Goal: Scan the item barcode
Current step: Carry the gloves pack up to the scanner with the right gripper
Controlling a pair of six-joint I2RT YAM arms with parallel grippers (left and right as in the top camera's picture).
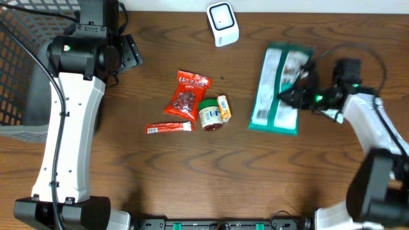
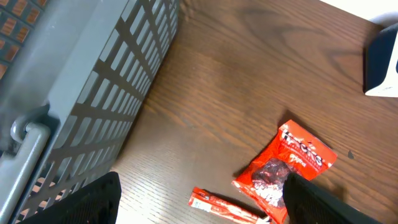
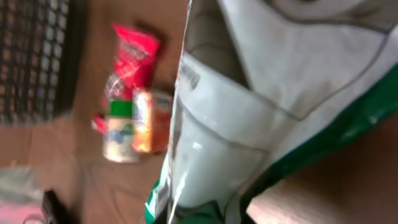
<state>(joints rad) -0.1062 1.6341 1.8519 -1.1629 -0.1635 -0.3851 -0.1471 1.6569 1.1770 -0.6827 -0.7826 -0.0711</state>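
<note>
A green and white snack bag (image 1: 276, 89) lies at the right of the table, and it fills the right wrist view as the bag (image 3: 249, 93). My right gripper (image 1: 299, 89) is shut on the middle of its face; in the wrist view the gripper (image 3: 208, 214) pinches the bag at the bottom. The white barcode scanner (image 1: 222, 24) stands at the back centre, and its corner shows as the scanner (image 2: 382, 62). My left gripper (image 2: 202, 183) hangs open and empty above the table near the basket, with a red stick pack (image 2: 224, 206) in its view.
A grey wire basket (image 1: 19, 64) stands at the far left. Mid-table lie a red snack pouch (image 1: 188, 94), a small green-lidded jar (image 1: 209, 115), a small orange box (image 1: 223, 107) and the red stick pack (image 1: 169, 128).
</note>
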